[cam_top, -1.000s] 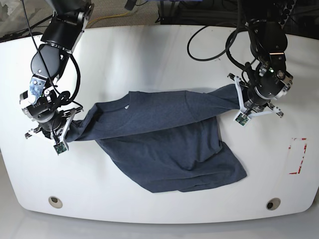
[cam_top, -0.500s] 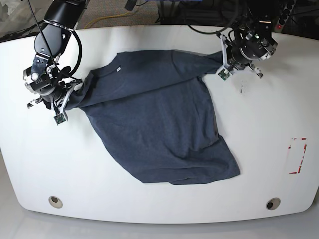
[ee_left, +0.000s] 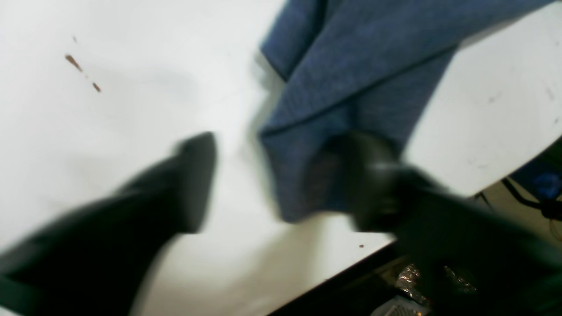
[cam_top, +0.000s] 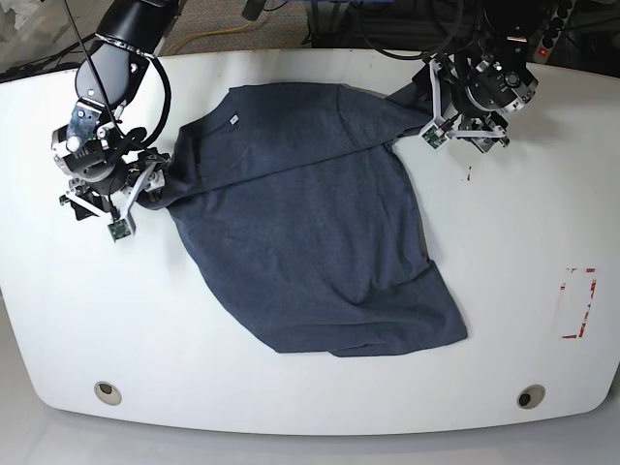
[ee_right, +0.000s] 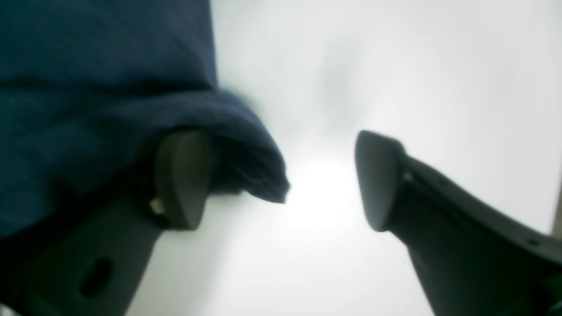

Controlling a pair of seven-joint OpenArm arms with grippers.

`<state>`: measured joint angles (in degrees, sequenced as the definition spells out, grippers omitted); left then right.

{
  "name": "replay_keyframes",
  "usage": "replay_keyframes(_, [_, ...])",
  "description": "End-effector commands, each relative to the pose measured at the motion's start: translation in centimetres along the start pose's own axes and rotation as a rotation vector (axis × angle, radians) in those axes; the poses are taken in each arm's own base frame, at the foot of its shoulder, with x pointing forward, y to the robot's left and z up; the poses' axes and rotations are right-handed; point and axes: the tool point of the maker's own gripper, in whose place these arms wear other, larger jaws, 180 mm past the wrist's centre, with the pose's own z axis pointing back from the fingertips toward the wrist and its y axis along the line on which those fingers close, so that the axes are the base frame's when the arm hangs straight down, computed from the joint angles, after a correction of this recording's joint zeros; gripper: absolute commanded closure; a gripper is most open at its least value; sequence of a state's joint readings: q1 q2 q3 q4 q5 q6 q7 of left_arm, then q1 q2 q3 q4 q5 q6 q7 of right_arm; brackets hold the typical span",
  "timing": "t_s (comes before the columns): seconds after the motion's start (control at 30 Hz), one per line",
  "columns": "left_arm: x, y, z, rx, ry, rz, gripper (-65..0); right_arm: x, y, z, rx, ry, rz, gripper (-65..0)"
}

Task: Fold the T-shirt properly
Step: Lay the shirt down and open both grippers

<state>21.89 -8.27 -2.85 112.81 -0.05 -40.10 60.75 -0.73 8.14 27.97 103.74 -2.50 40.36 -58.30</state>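
The T-shirt (cam_top: 310,223), dark navy, lies spread on the white table (cam_top: 291,407) with a plain side up and a small white label (cam_top: 232,119) at the neck. My left gripper (cam_top: 436,114) stands open at the far right sleeve; in the left wrist view the sleeve (ee_left: 347,87) rests against one finger of the left gripper (ee_left: 276,188). My right gripper (cam_top: 143,189) is open at the left sleeve. The right wrist view shows that cloth (ee_right: 101,101) bunched over one finger (ee_right: 182,180) of the right gripper (ee_right: 281,180), the other finger standing apart.
A red tape mark (cam_top: 579,303) sits near the table's right edge. Two round holes (cam_top: 108,392) (cam_top: 530,396) lie along the front edge. Cables hang behind the table's far edge (cam_top: 320,50). Small brown specks (ee_left: 72,61) mark the tabletop near the left gripper.
Both grippers carried the sleeves toward the far side, spreading the shirt flat, then opened. The sleeves are no longer pinched and rest loosely against one finger each.
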Motion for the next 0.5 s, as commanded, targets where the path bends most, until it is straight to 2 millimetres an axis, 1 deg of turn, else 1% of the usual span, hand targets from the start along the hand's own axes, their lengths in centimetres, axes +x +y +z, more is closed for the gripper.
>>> replay_keyframes(0.0, [0.7, 0.4, 0.4, 0.013, -0.029, -0.005, -49.0, 1.1, -1.3, 1.2, -0.013, -0.09, -0.113, -51.8])
replay_keyframes(0.07, [0.8, 0.4, 0.5, 0.014, -0.032, -0.006, -47.8, 0.1, -1.8, 1.6, 0.005, -0.091, -0.191, -51.7])
replay_keyframes(0.2, [1.2, 0.6, 0.8, 0.022, -0.046, -0.006, -47.8, -1.8, -2.6, 2.7, 0.055, -0.091, -0.34, -51.7])
replay_keyframes(0.23, [1.3, 0.7, 0.9, 0.024, -0.051, -0.007, -47.8, -2.7, -2.6, 3.1, 0.075, -0.089, -0.382, -51.7])
replay_keyframes(0.27, [1.6, 0.9, 0.9, 0.03, -0.059, -0.005, -47.8, -3.6, -2.3, 3.5, 0.098, -0.082, -0.416, -51.7])
replay_keyframes(0.37, [2.7, 1.8, 1.0, 0.05, -0.082, -0.007, -47.8, -5.0, -1.4, 4.2, 0.161, -0.082, -0.467, -51.7])
replay_keyframes(0.47, [3.8, 2.1, 1.1, 0.058, -0.11, -0.001, -47.8, -6.3, 0.5, 4.8, 0.241, -0.082, -0.491, -51.7])
